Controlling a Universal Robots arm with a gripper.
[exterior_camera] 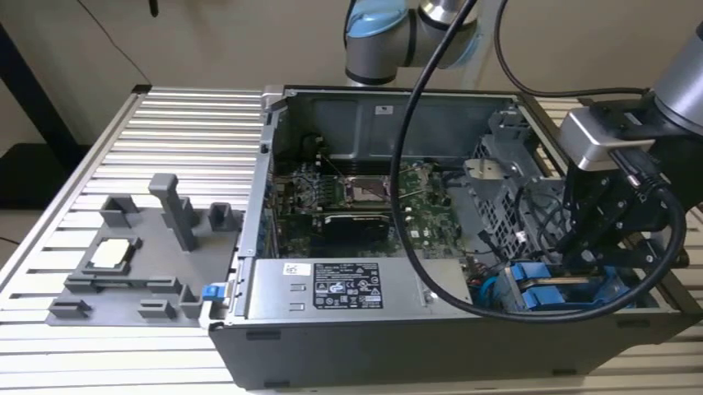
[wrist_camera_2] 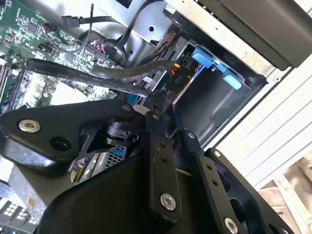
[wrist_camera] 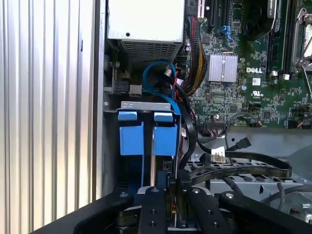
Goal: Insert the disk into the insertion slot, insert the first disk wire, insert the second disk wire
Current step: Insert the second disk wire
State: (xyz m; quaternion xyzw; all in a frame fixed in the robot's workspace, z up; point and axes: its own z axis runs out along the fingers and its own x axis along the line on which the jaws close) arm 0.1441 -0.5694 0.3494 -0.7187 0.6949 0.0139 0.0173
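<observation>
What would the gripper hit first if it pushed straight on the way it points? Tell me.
Probably the blue-framed disk seated in the drive cage: in the first wrist view the gripper points toward the disk's blue tabs. A black cable runs close beside it and might brush first; depth is unclear.

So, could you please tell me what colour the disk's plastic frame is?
Bright blue; the disk's frame shows best in the first wrist view.

A black-and-white sticker (exterior_camera: 346, 295) of fine, illegible print sits on the grey power-supply box (exterior_camera: 269, 298); white lettering marks the green motherboard (wrist_camera: 243, 97); a short white code marks a black connector (wrist_camera_2: 178, 78).
</observation>
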